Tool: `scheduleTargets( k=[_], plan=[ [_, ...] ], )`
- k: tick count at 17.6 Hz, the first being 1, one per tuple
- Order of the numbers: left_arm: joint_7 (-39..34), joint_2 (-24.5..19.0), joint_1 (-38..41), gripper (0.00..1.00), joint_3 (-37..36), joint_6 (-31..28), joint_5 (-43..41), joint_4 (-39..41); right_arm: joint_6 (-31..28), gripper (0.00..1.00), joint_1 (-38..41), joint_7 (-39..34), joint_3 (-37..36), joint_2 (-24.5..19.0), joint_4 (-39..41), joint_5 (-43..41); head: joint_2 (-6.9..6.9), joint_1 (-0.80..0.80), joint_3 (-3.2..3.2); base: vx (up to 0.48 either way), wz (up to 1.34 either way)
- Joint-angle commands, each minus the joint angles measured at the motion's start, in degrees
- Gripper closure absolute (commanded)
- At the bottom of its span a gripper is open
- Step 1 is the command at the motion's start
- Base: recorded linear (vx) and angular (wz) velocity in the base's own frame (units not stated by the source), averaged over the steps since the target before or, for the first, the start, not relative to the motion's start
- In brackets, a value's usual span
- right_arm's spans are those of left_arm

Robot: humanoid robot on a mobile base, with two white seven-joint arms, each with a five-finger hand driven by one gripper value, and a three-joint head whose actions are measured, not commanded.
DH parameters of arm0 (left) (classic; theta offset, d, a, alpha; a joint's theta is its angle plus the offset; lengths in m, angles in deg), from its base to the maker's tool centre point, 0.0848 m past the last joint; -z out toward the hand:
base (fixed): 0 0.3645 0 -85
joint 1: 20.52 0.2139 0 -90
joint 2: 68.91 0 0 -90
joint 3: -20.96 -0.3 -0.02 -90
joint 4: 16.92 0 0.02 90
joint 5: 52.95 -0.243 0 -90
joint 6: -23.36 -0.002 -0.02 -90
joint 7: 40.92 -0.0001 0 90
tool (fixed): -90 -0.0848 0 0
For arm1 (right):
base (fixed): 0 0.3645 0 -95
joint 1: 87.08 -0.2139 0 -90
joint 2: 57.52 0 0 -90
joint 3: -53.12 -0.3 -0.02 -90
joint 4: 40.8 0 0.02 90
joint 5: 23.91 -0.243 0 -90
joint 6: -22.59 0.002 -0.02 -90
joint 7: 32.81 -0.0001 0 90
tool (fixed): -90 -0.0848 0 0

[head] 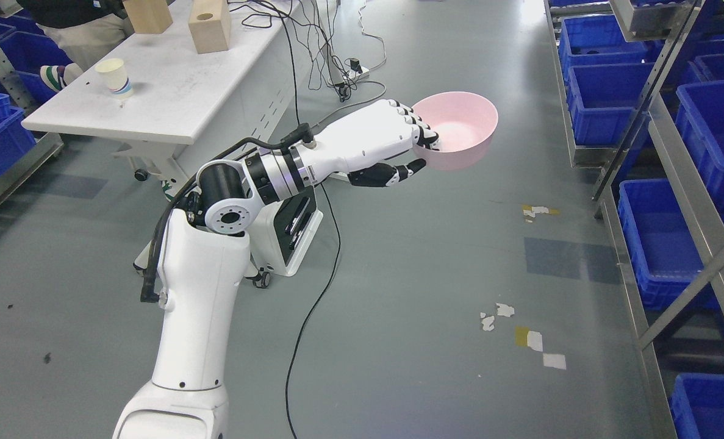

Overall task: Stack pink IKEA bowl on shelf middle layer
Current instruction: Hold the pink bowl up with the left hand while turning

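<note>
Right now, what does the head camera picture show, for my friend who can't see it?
The robot's left hand holds a pink bowl by its rim above a grey floor. Shelves of blue bins stand right, a white table left.

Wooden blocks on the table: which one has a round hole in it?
The right-hand wooden block, nearer the cables; its top shows a round hole. The left wooden block shows none.

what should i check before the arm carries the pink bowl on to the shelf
1. Grip: left hand fingers hooked over the pink bowl rim, thumb under: ok.
2. Bowl level: tilted toward the camera: not ok.
3. Bowl empty: ok.
4. Path: bare floor between the bowl and the shelf frame: ok.
5. Middle layer free: shelves hold blue bins; target spot unclear: cannot tell.
</note>
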Motion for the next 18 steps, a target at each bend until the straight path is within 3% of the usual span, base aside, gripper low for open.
scheduleTargets(
  k=[1, 18],
  plan=[
    [-0.02, -1.0, -0.01, 0.99, -0.33, 0.0, -0.07, 0.01, -0.04, 0.0, 1.32, -0.01, 0.0, 1.0, 1.0, 0.0, 0.0, 0.0, 0.0, 0.353, -0.07],
    [-0.02, -1.0, -0.44, 0.99, -0.16, 0.0, 0.11, 0.09, -0.04, 0.0, 1.32, -0.01, 0.0, 1.0, 1.0, 0.0, 0.0, 0.0, 0.0, 0.337, -0.03]
  ],
)
